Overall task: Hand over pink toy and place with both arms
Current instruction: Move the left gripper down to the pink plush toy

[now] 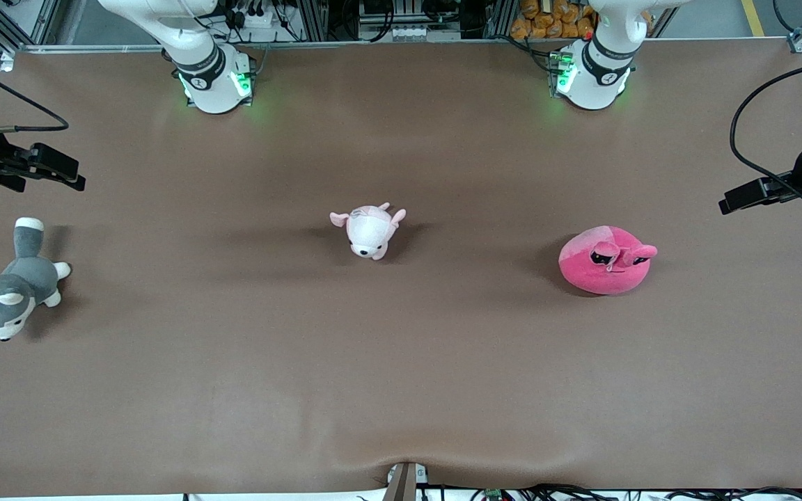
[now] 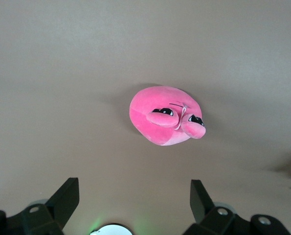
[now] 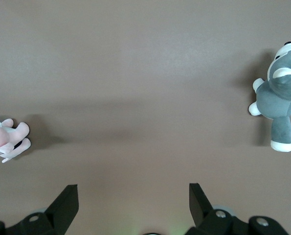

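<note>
The pink toy (image 1: 606, 259), a round hot-pink plush with sleepy black eyes, lies on the brown table toward the left arm's end. It also shows in the left wrist view (image 2: 165, 116). My left gripper (image 1: 741, 200) hangs high over the table's edge at the left arm's end, well apart from the toy. In its wrist view it (image 2: 134, 188) is open and empty. My right gripper (image 1: 67, 174) hangs high over the right arm's end of the table. In its wrist view it (image 3: 133, 192) is open and empty.
A small pale pink-white puppy plush (image 1: 369, 232) lies at the table's middle and shows in the right wrist view (image 3: 6, 138). A grey-white husky plush (image 1: 11, 285) lies at the right arm's end, below the right gripper, and shows there too (image 3: 278, 103). Cables run along the table's edges.
</note>
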Robot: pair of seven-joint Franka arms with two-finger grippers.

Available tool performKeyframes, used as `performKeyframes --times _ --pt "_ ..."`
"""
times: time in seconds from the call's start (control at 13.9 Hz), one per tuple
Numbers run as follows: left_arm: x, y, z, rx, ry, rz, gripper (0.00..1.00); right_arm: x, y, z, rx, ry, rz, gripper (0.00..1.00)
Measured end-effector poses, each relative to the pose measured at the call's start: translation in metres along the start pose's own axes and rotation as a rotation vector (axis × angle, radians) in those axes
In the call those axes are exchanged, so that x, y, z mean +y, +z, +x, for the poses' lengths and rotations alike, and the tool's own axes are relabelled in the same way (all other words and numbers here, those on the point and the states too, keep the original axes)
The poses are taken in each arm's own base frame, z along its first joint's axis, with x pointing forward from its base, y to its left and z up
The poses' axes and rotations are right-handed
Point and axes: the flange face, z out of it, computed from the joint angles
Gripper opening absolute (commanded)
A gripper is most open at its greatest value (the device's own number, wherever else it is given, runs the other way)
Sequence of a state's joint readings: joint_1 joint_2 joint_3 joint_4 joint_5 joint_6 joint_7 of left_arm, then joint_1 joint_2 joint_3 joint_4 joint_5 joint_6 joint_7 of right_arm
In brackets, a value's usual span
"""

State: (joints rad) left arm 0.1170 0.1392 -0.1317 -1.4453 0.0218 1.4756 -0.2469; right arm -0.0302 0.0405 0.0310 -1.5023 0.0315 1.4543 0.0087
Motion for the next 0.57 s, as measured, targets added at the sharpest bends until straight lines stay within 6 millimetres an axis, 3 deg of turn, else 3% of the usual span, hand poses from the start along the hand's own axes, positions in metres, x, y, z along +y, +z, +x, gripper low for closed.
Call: performKeyframes --times 0.57 --pt "0.001 0.018 -0.001 -0.068 -0.319 0.028 1.0 -0.001 0.0 0.0 0.0 -0.002 0.0 1.0"
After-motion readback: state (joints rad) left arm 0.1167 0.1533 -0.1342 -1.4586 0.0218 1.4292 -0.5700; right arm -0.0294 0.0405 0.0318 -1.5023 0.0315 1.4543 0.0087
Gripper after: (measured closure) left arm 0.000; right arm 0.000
